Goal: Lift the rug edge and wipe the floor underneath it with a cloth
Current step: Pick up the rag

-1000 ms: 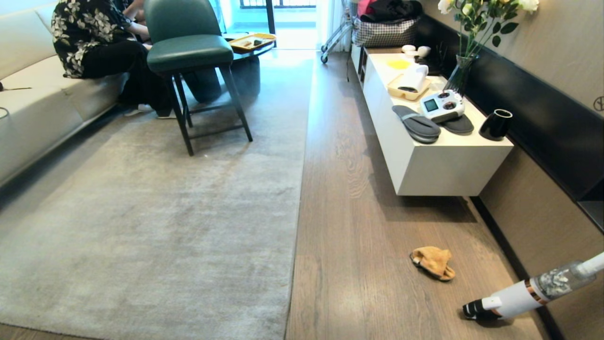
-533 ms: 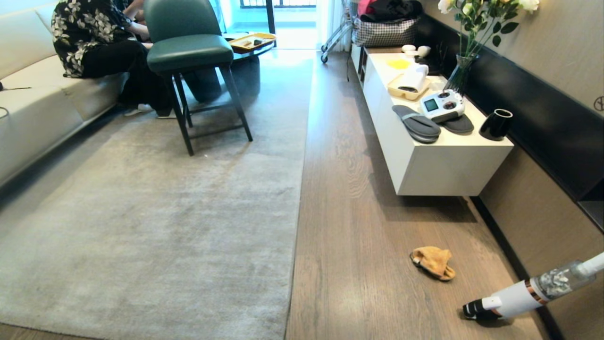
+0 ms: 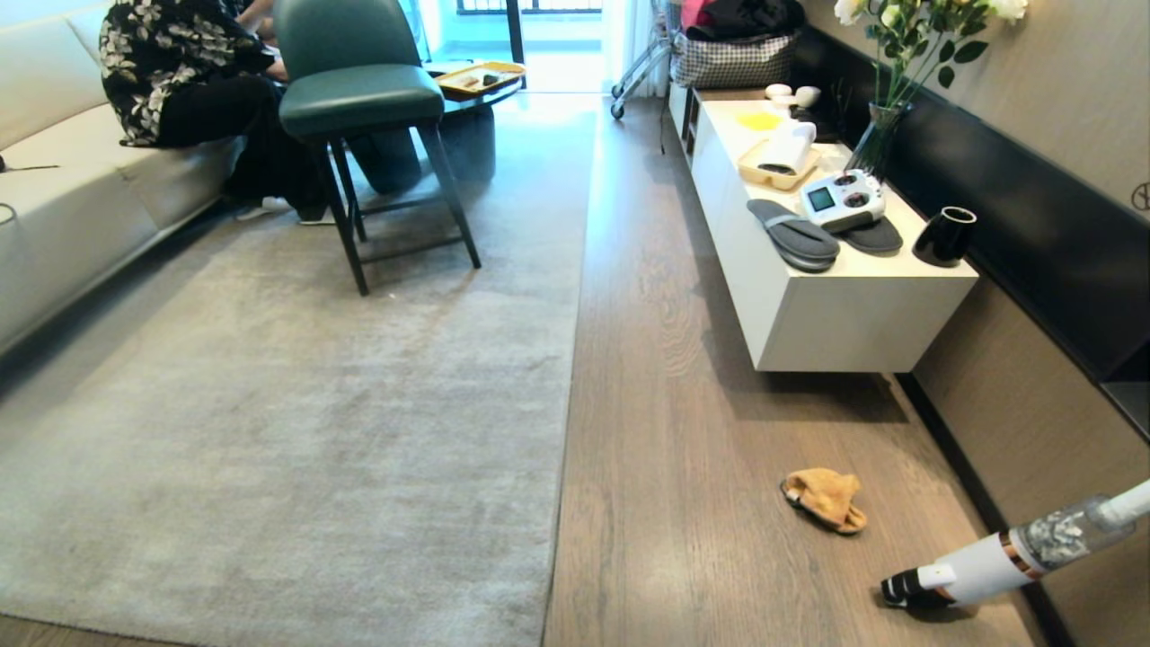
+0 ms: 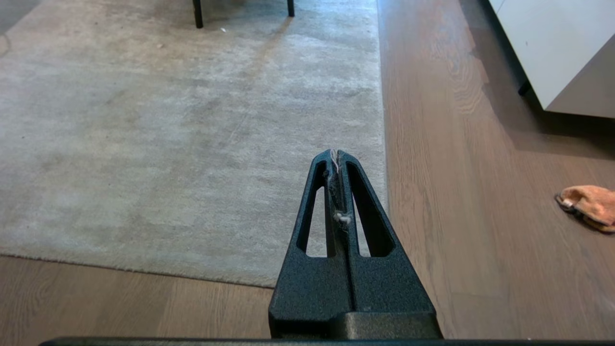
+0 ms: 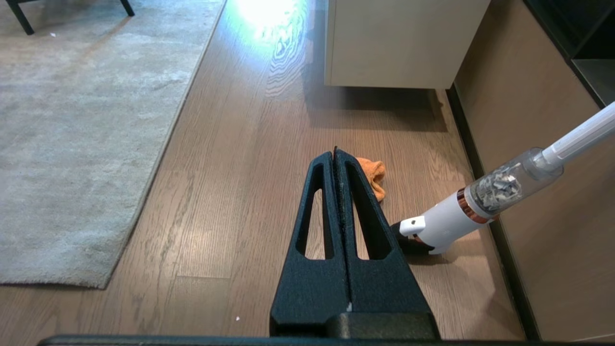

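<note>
A large grey-beige rug (image 3: 296, 422) lies flat on the brown plank floor (image 3: 683, 449). Its straight rug edge (image 3: 568, 386) runs up the middle of the head view. The orange cloth (image 3: 825, 499) lies crumpled on the bare floor to the right of the rug, near a vacuum. Neither arm shows in the head view. In its wrist view my left gripper (image 4: 337, 153) is shut and empty, held above the rug's near corner (image 4: 379, 192). My right gripper (image 5: 335, 151) is shut and empty too, above the floor, with the cloth (image 5: 375, 175) just beyond its tips.
A white stick vacuum (image 3: 997, 562) leans near the right wall. A white low cabinet (image 3: 844, 305) carries slippers, a controller and a black cup. A green stool (image 3: 368, 99) stands on the rug. A person (image 3: 180, 72) sits on the sofa (image 3: 54, 207) at far left.
</note>
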